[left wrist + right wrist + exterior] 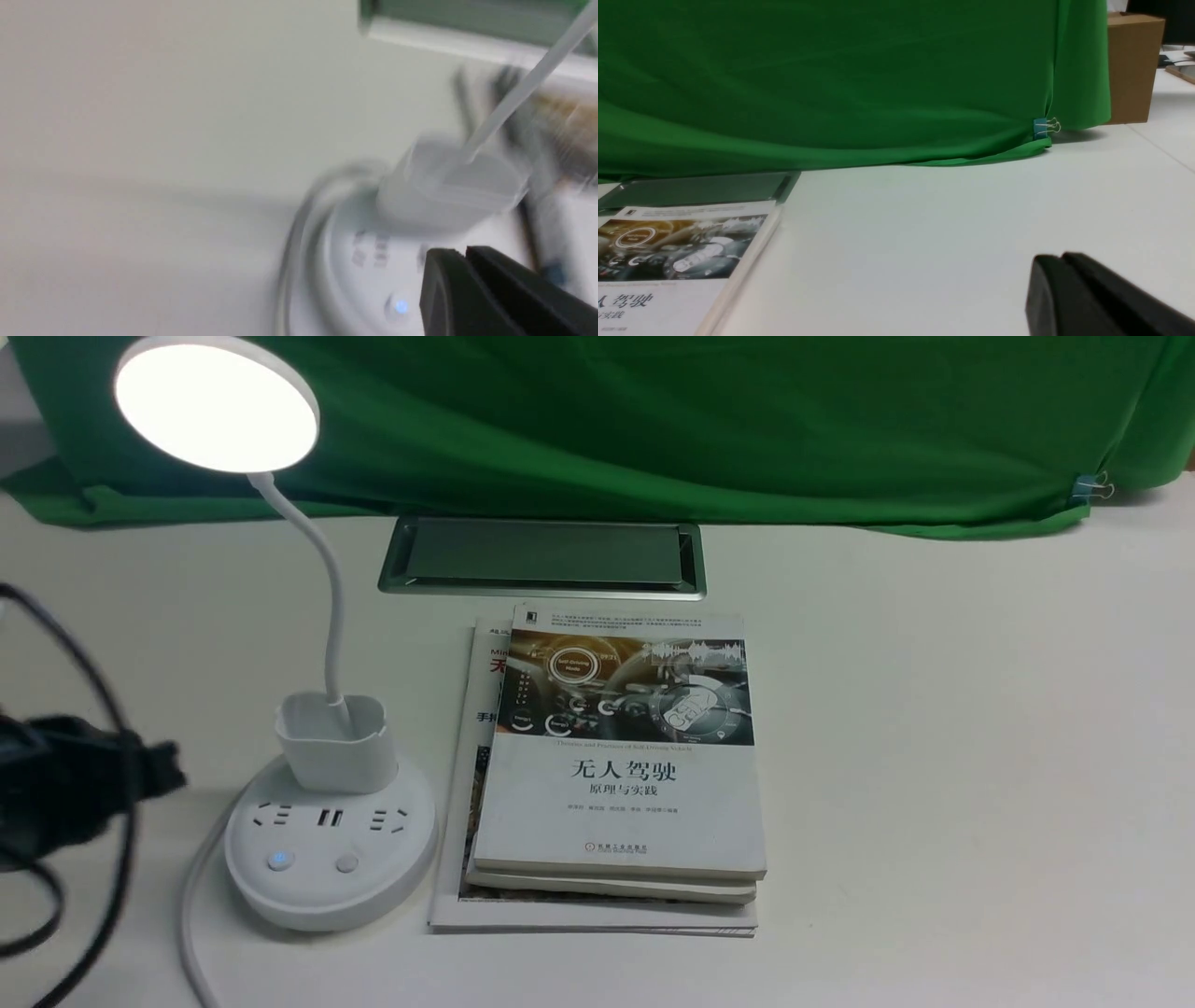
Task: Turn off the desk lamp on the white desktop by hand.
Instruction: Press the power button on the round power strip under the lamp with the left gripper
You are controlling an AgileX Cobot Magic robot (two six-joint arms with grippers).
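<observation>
Two buttons sit on the near face of the desk lamp's base [327, 901], and the whole of my next move turns on where they lie from my left gripper [461, 254]. The desk lamp [338, 607] stands toward the left edge of the desktop [934, 756], its head [219, 406] glowing. My left gripper is on the lamp's left side, between it and the left edge, so the base lies to my right. In the front view the buttons also sit closer to the desktop's near edge than my fingertips do — the reach I judge right is rightward, a little nearer, then down.

My left fingertips meet, closed with nothing between them, and they make a fair blunt poker. My right gripper [1057, 261] is closed too, but it is well apart from the lamp, with the books [621, 803] lying between; the left arm is clearly the nearer one.

The buttons run in a row from left to right, so the one with the blue light [280, 861] is nearer me and the plain one [347, 864] is farther along. I cannot tell which switches the lamp. The neck rises from the cup holder [338, 756] and leans toward the far left — I would come in low on the near side, keeping off both neck and cup, and press straight down so the base does not slide.
</observation>
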